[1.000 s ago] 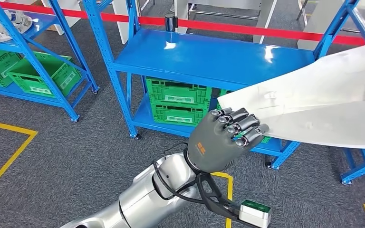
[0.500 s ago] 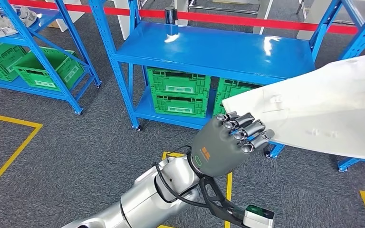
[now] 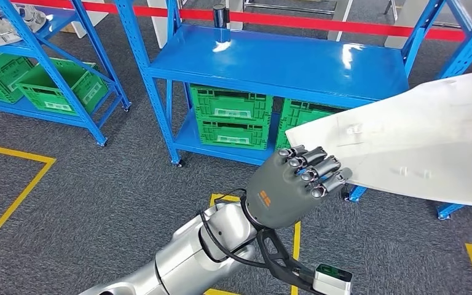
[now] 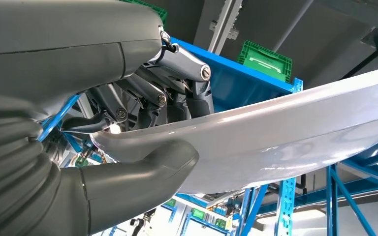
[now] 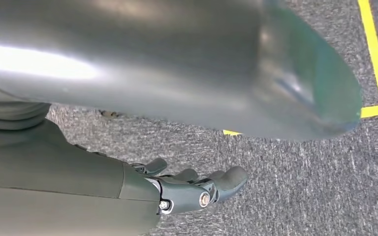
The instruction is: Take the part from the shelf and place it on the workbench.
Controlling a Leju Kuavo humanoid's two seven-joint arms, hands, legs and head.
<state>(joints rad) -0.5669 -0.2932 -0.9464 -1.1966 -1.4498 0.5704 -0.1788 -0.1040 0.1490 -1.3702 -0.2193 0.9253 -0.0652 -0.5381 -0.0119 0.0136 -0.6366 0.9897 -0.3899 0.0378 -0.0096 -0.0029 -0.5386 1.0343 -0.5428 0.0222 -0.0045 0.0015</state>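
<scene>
The part is a large white curved panel (image 3: 418,147), carried in the air in front of the blue shelf. My left hand (image 3: 289,187) grips its near left edge, fingers (image 3: 313,169) curled over the top. In the left wrist view the thumb (image 4: 142,172) presses under the panel (image 4: 275,137) and the dark fingers (image 4: 187,93) lie on top. In the right wrist view my right hand's thumb passes across the top; carpet shows between its stretched fingers and the thumb.
A blue shelf unit (image 3: 283,61) stands ahead with a bare top deck and green crates (image 3: 230,123) below. Another blue rack (image 3: 37,37) with green bins is at the left. Red barrier tape (image 3: 344,24) runs behind. Yellow lines (image 3: 12,184) mark the grey carpet.
The whole picture has shifted a little, so the camera moved. My left hand keeps the same grip on the panel's edge.
</scene>
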